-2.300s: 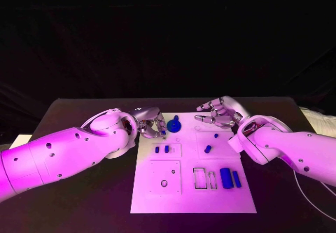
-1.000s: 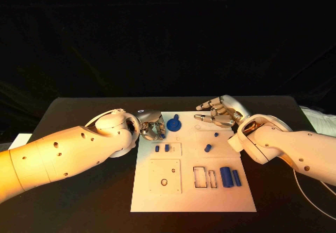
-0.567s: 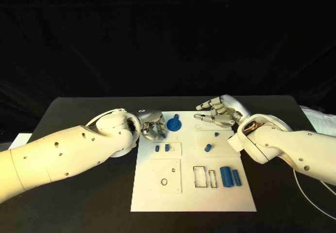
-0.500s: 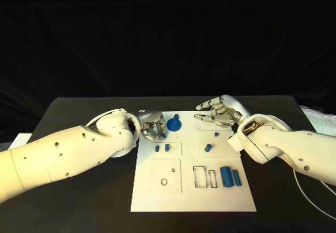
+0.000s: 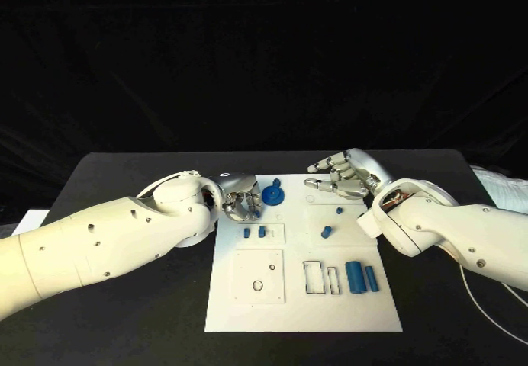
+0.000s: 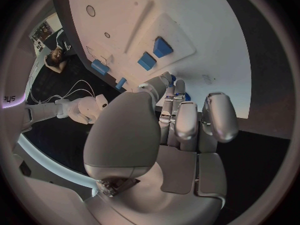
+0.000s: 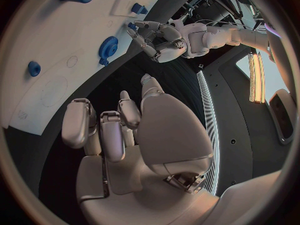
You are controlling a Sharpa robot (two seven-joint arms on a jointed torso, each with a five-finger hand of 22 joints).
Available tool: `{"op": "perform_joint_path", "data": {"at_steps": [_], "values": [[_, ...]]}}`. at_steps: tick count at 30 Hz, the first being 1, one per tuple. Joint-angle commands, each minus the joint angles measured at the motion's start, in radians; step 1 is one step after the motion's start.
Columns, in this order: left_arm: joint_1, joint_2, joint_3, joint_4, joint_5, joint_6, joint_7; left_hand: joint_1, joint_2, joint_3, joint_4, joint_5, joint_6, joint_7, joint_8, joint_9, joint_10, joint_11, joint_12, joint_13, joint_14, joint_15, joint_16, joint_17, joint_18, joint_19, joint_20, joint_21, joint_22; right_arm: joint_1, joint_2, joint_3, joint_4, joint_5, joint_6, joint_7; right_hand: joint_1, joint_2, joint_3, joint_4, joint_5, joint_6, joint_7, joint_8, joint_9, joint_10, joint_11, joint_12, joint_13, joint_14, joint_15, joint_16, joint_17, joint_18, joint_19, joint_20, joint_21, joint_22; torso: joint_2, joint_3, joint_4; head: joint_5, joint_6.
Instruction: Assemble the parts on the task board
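The worktop (image 5: 132, 175) carries the white board (image 5: 303, 305) at its middle, long side running from the far edge toward the near one. The left hand (image 5: 240, 200) sits at the board's far left corner, fingers curled in close together; a bit of blue shows at the fingertips (image 6: 167, 80) in its wrist view, but whether it holds a part I cannot tell. The right hand (image 5: 343, 175) hovers over the far right corner with fingers apart and nothing in it.

The parts: a gear (image 5: 273, 197) near the far edge, just beside the left hand; a big cylinder (image 5: 355, 276) and a thin bar (image 5: 373, 280) by the near right slots; two small blocks (image 5: 255, 232) left of centre; two pegs (image 5: 328, 231) on the right half.

Most parts look unseated, so the job is likely early. The main risk is the left hand's curled fingers knocking the gear aside, since they are so close to it. A loose pinch could also drop a small part onto the dark worktop
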Motion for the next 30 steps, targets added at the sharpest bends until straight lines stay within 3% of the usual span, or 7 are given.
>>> {"op": "perform_joint_path", "data": {"at_steps": [1,5,15,21,30], "values": [[0.000,0.003,0.000,0.000,-0.021,0.035,-0.013,-0.012,-0.002,0.007,0.000,-0.006,0.007,0.003,0.002,0.001,0.007,-0.001,-0.006,0.001,0.018,-0.006,0.003,-0.002,-0.011,0.007,0.000,0.005,0.008,-0.001,0.001,0.000,0.002,-0.005,0.007,0.004,0.000,0.011,-0.008,0.001,0.006,0.004,-0.003,0.004,0.000,0.000,-0.007,0.004,-0.003,0.070,-0.008,-0.005,0.107,0.010,-0.005,-0.001,-0.007,-0.001,0.000,0.0000,0.0004,0.000,-0.002],[0.000,0.004,0.000,-0.003,-0.023,0.040,-0.020,-0.016,-0.005,0.007,0.000,-0.007,0.004,0.004,-0.003,0.000,0.004,0.000,-0.011,0.000,0.018,-0.006,0.003,-0.005,-0.011,0.007,0.000,0.005,0.009,-0.001,0.001,0.000,0.002,-0.005,0.007,0.004,0.000,0.011,-0.008,0.001,0.006,0.004,-0.003,0.004,0.000,0.000,-0.007,0.004,-0.003,0.070,-0.008,-0.005,0.107,0.010,-0.005,-0.001,-0.007,-0.001,0.000,-0.0003,0.0007,0.000,-0.002],[-0.001,0.006,0.000,-0.007,-0.023,0.042,-0.031,-0.041,-0.027,0.013,0.005,-0.007,-0.053,0.030,-0.049,-0.020,-0.050,0.025,-0.034,-0.008,0.012,0.013,0.001,-0.026,-0.011,0.001,0.013,-0.003,0.008,-0.001,0.001,0.000,0.002,-0.005,0.007,0.004,0.000,0.011,-0.008,0.001,0.006,0.004,-0.003,0.004,0.000,0.000,-0.007,0.004,-0.003,0.070,-0.008,-0.005,0.107,0.010,-0.005,-0.001,-0.007,-0.001,0.000,-0.0002,0.0006,0.000,-0.003],[-0.001,0.005,0.000,-0.006,-0.022,0.042,-0.035,-0.044,-0.030,0.014,0.006,-0.008,-0.059,0.032,-0.056,-0.023,-0.057,0.027,-0.034,-0.008,0.011,0.015,0.002,-0.030,-0.010,0.000,0.015,-0.005,0.007,-0.001,0.001,0.000,0.001,-0.005,0.010,0.001,-0.001,0.012,-0.009,0.001,0.006,0.004,-0.003,0.004,0.000,-0.006,-0.007,-0.008,-0.012,0.067,-0.008,-0.011,0.096,0.012,-0.010,-0.001,-0.012,-0.009,0.000,0.0001,0.0003,0.001,-0.003],[-0.002,-0.002,0.000,-0.004,-0.021,0.031,-0.039,-0.046,-0.032,0.015,0.007,-0.008,-0.062,0.037,-0.060,-0.026,-0.062,0.030,-0.034,-0.008,0.010,0.017,0.001,-0.034,-0.010,-0.001,0.017,-0.007,0.007,-0.001,-0.002,0.000,-0.003,-0.005,0.017,-0.005,0.014,0.025,-0.030,0.006,0.007,0.001,-0.006,0.002,0.000,-0.135,-0.012,-0.349,-0.280,0.051,-0.013,-0.062,0.028,0.025,-0.048,-0.005,-0.063,-0.075,-0.001,0.0000,0.0004,0.000,-0.002]]}}
